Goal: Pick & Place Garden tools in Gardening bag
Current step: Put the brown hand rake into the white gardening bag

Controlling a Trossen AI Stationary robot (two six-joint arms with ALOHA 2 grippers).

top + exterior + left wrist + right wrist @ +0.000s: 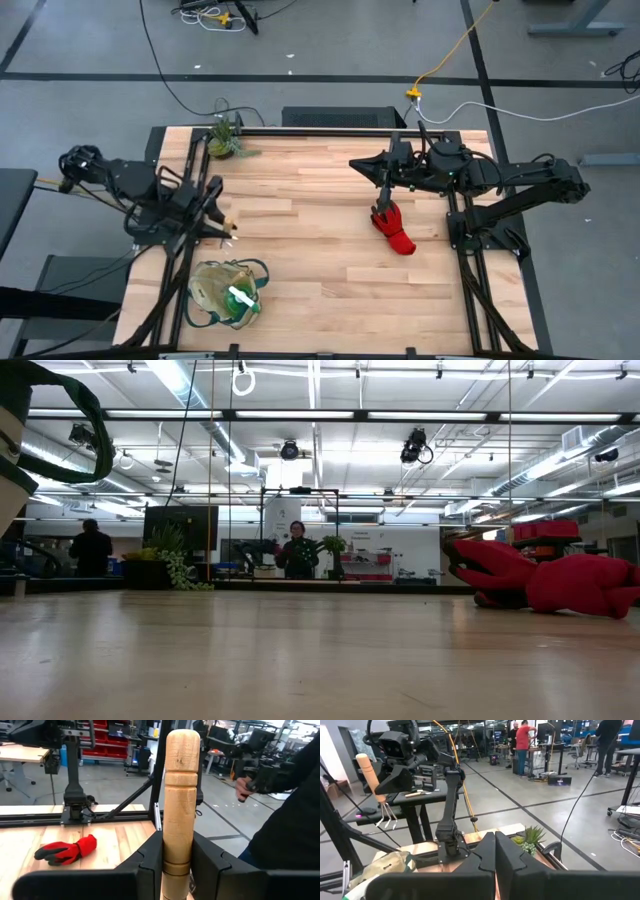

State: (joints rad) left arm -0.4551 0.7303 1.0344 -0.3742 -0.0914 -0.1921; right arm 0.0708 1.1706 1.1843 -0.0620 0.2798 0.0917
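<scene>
A wooden-handled rake (181, 805) is clamped upright between the left gripper (177, 865) fingers; the right gripper (495, 855) fingers are closed, empty.

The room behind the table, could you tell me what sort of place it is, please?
Likely a robotics lab or workshop: workbenches with people standing at them, red storage bins on racks, cables across a concrete floor.

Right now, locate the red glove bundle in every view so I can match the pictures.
High view: the red glove bundle lies right of centre on the table, under the right gripper.
Low view: at the right edge, flat on the wood.
Left wrist view: at lower left, beyond the wooden handle that the left gripper clamps.
Right wrist view: not in it.
Shared landmark: the potted plant.
</scene>
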